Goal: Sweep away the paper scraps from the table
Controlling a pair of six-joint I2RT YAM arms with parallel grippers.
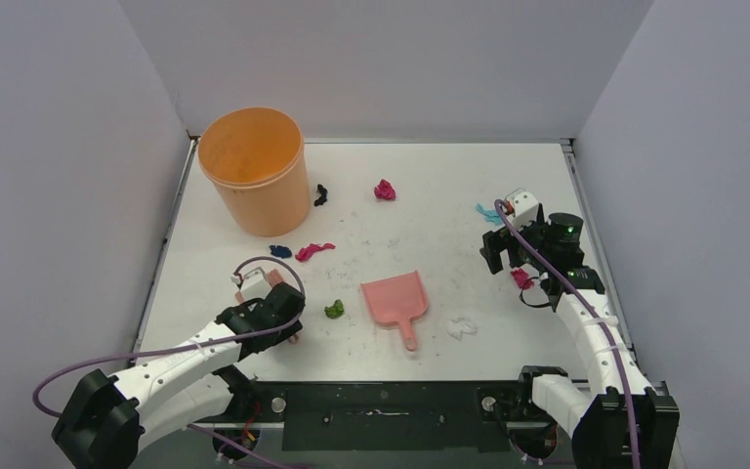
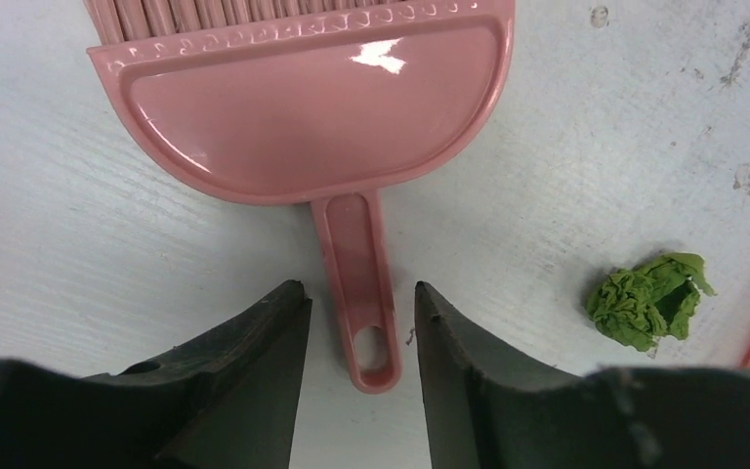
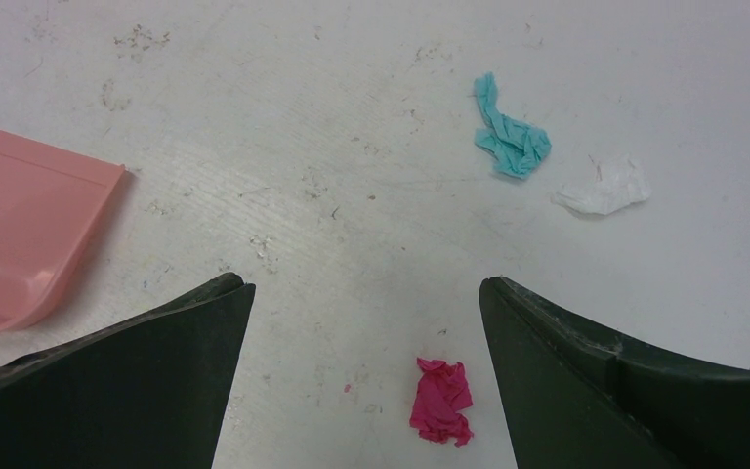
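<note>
Paper scraps lie about the white table [image 1: 430, 234]: black [image 1: 320, 194], magenta [image 1: 384, 190], teal [image 1: 488, 213], dark blue [image 1: 279, 251], a magenta strip [image 1: 313, 251], green [image 1: 333, 309] and white [image 1: 461, 327]. My left gripper [image 2: 356, 290] is low over the pink hand brush [image 2: 303, 88]. Its jaws straddle the brush handle [image 2: 352, 244], with a gap showing on each side. The green scrap [image 2: 649, 298] lies to its right. My right gripper [image 3: 363, 283] stands wide open over a magenta scrap [image 3: 439, 399], with teal [image 3: 511, 137] and white [image 3: 603, 188] scraps beyond.
A tall orange bucket [image 1: 254, 171] stands at the back left. The pink dustpan [image 1: 395, 298] lies at the front middle, handle toward the arms. Grey walls close in three sides, and a metal rail [image 1: 581, 210] runs along the right edge.
</note>
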